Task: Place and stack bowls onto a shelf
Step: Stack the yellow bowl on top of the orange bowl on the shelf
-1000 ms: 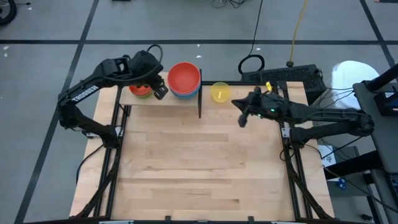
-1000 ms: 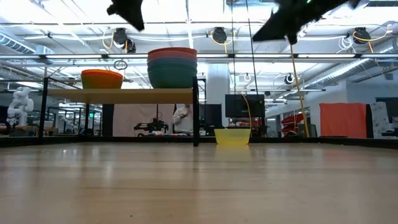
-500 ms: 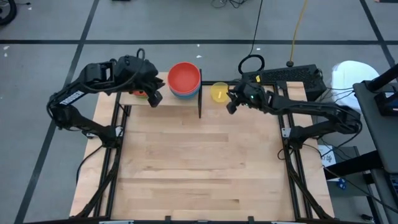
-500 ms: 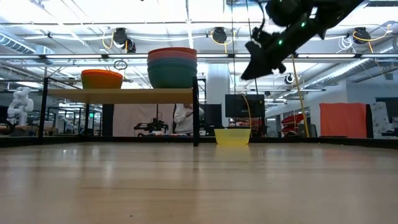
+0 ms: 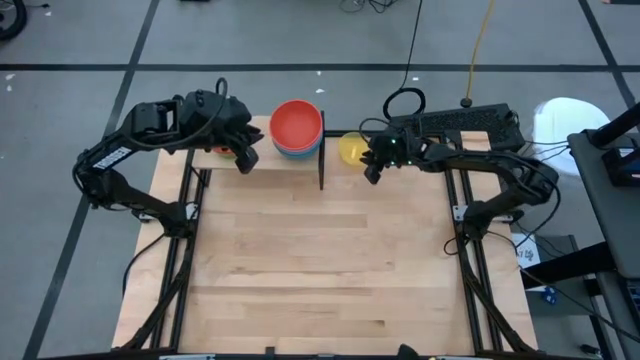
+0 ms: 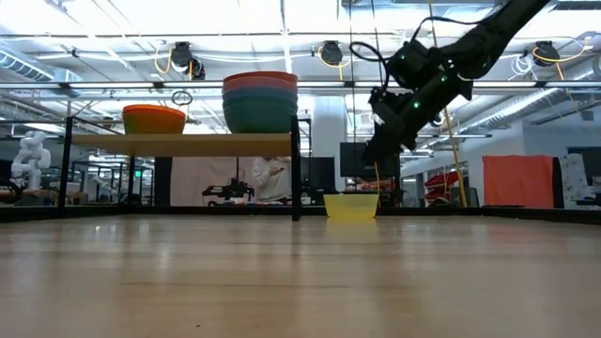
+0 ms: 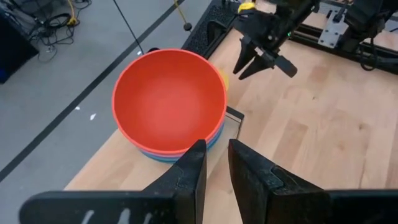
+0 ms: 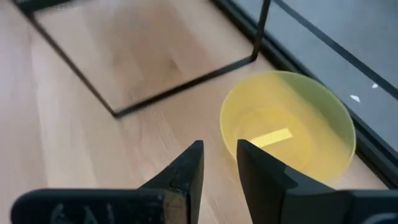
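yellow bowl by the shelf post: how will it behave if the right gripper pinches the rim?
Probably stiff and light: the yellow bowl looks like thin moulded plastic. Its smooth, glossy wall may slip between the narrowly parted fingers of the right gripper. It sits upright on the table, so a one-sided rim pinch would likely tilt it.

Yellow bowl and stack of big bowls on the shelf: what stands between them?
In the high view, the shelf's black end bar stands between the yellow bowl and the stack.
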You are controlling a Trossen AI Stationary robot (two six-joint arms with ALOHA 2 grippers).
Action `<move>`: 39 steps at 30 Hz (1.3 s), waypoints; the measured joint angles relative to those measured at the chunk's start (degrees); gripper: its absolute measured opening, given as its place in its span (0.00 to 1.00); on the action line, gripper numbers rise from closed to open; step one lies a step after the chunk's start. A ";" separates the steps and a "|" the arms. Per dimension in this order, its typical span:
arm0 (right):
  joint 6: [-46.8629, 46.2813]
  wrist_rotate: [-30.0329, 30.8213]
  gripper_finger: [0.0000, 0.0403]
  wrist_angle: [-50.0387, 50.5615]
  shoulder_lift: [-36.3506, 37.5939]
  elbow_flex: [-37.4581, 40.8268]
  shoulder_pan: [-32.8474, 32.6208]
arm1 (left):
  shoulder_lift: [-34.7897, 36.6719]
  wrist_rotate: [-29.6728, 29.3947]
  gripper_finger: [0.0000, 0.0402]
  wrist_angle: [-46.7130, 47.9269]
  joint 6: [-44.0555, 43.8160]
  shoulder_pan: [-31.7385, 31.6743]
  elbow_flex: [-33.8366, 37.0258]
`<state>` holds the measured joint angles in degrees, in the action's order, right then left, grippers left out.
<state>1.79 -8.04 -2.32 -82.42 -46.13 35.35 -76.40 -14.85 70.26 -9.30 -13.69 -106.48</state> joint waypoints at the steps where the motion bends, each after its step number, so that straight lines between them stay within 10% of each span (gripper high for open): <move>1: 1.51 -0.61 0.22 0.06 -0.59 0.00 0.13 | 0.00 0.00 0.18 0.00 0.00 0.00 0.00; 39: 24.25 2.27 0.22 -3.46 -12.12 -3.97 1.80 | -0.04 0.00 0.18 -0.26 -2.86 -0.03 0.04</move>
<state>26.05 -5.77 -5.78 -94.54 -50.09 37.15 -76.44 -14.85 70.00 -12.16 -13.72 -106.43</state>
